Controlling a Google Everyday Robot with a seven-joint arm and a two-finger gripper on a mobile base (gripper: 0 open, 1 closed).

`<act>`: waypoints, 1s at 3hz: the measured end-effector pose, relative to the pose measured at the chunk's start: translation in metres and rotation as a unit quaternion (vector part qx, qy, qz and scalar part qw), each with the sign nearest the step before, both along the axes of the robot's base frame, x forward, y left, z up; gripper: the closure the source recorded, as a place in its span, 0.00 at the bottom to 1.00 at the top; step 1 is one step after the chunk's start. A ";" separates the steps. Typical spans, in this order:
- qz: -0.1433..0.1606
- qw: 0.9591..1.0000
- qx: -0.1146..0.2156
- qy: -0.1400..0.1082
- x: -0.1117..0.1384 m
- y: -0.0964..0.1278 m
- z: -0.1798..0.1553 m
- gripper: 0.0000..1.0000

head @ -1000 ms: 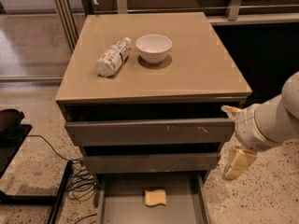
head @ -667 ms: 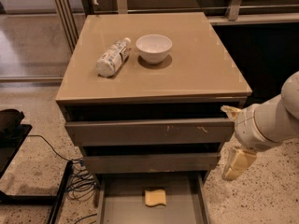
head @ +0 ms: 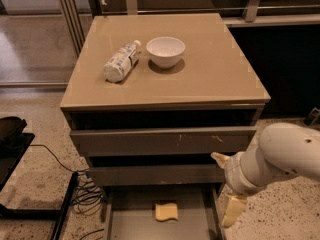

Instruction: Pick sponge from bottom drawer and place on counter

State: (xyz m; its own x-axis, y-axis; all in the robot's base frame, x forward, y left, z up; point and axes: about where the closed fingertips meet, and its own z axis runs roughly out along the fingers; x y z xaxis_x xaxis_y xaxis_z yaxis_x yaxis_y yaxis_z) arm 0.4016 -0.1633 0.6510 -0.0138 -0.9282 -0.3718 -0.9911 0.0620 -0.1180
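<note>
The sponge (head: 166, 211), a small pale yellow pad, lies flat on the floor of the open bottom drawer (head: 130, 224), near its middle. The counter (head: 210, 69) is the glossy taupe top of the cabinet. My gripper (head: 226, 185) hangs at the right front corner of the cabinet, level with the middle drawer and above the bottom drawer's right wall. Its jaws stand wide apart and hold nothing. One pale finger (head: 232, 211) points down, to the right of the sponge and apart from it.
A white bowl (head: 165, 51) and a lying plastic bottle (head: 121, 61) sit on the counter's back left. The top drawer (head: 160, 140) and the middle drawer (head: 150, 175) are slightly ajar. Cables (head: 82, 194) and a dark device (head: 12, 134) lie on the terrazzo floor at left.
My gripper has moved down and to the left, from beside the top drawer's right end to just above the bottom drawer's right wall. The sponge has not moved.
</note>
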 end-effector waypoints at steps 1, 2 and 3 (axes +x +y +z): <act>0.017 1.000 0.015 0.009 -0.012 0.012 -0.066 0.00; 0.019 0.999 0.026 0.000 -0.013 0.018 -0.125 0.00; -0.006 0.999 0.032 -0.029 0.017 0.025 -0.160 0.00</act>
